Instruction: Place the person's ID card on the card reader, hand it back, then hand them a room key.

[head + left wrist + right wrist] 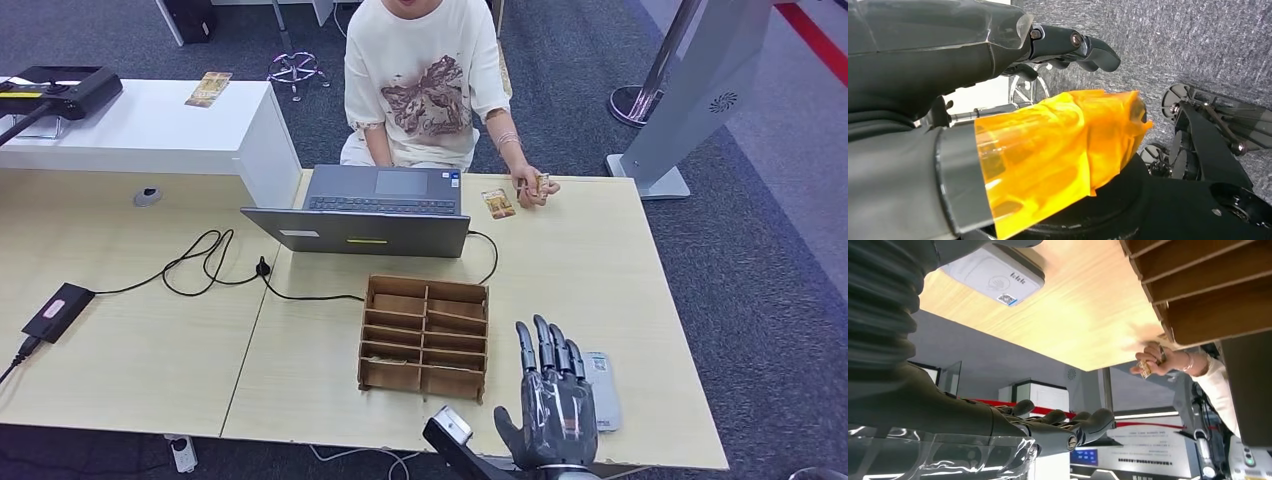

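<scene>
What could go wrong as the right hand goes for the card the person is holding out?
The right hand is open by the table's near edge, and the person's hand holds a card at the far edge: a long reach. The wooden organizer stands close beside the arm's path and could be clipped. A second card lies by the laptop; the fingers might take the wrong one.

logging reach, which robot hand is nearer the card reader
Right. The right robot hand hovers open right beside the card reader on the desk; the left robot hand hangs low over the carpet, away from it.
</scene>
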Robot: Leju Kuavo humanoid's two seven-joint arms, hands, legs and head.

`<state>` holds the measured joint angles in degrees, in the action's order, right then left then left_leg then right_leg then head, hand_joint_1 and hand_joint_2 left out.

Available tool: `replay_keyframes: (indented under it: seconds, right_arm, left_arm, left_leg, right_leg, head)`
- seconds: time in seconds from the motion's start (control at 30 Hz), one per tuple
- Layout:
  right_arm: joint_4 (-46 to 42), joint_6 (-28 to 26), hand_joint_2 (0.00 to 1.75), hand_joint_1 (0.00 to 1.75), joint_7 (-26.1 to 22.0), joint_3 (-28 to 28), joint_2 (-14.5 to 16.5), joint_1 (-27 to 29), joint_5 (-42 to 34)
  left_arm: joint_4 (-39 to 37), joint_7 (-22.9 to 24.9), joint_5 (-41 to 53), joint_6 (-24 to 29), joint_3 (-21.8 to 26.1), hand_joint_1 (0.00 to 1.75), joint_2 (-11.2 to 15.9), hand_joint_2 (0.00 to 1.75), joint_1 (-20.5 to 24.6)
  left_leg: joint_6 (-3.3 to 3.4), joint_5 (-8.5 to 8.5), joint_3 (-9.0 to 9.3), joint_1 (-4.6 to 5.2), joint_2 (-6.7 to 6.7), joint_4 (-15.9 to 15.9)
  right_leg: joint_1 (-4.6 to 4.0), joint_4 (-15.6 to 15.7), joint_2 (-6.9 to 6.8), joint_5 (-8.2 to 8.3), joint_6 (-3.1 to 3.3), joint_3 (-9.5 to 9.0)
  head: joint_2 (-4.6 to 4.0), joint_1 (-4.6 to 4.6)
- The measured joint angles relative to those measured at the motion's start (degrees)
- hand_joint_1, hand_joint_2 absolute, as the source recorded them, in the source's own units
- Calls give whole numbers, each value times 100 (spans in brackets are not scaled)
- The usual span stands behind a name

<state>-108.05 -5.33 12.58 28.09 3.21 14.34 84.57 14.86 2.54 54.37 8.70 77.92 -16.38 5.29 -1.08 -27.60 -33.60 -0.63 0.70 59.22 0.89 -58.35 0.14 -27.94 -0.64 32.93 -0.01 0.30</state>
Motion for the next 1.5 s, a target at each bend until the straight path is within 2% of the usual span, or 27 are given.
replay_keyframes:
  seconds: [0.37,0.8,1.03,1.17,1.5]
  right_arm:
    - [419,226,175,0,31,62,3,-195,63]
    - [677,194,175,0,-140,167,14,-390,-81]
    - [872,190,175,13,-193,215,81,-491,-134]
    - [993,190,175,34,-201,232,109,-571,-140]
    - [1146,190,175,58,-202,246,155,-621,-140]
  left_arm:
    - [0,0,-25,17,0,0,-1,0,10]
    - [0,0,22,-19,0,0,6,0,15]
    - [0,-5,26,-31,0,0,12,0,17]
    - [0,-11,25,-33,0,0,12,0,18]
    - [0,-11,45,-38,-1,0,15,0,18]
  left_leg:
    - [0,0,-1,0,0,0]
    - [0,0,0,0,-1,0]
    - [0,0,0,0,-1,0]
    - [0,0,1,0,-1,0]
    - [0,0,0,0,-1,0]
  right_leg:
    - [0,0,1,0,0,0]
    - [0,0,1,0,0,0]
    - [0,-1,1,0,0,0]
    - [0,0,2,0,0,0]
    - [0,0,1,0,0,0]
  head:
    - [-1,1]
    - [1,0]
    - [0,1]
    - [0,1]
    - [1,1]
